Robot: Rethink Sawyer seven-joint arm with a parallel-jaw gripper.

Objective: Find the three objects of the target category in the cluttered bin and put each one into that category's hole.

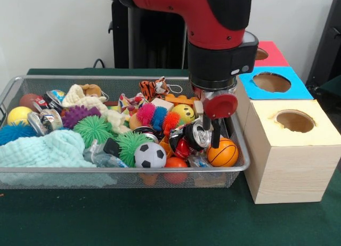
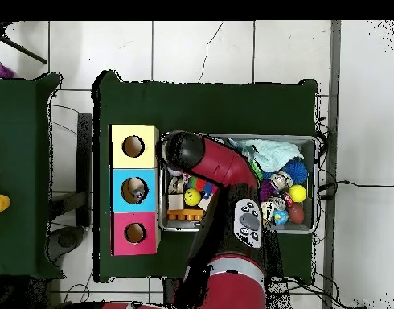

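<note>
Sawyer's gripper, grip state unclear, hangs at centre-right over the wire-mesh bin, where a crumpled clear bottle lies lower-left; descending here risks snagging a shiny can instead.

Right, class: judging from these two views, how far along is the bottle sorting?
Done: something pale shows inside the blue box hole, possibly one bottle. In hand: the end effector is low inside the bin; whether it grips anything cannot be judged. Left: at least one clear bottle lies near the bin's front rim.
</note>
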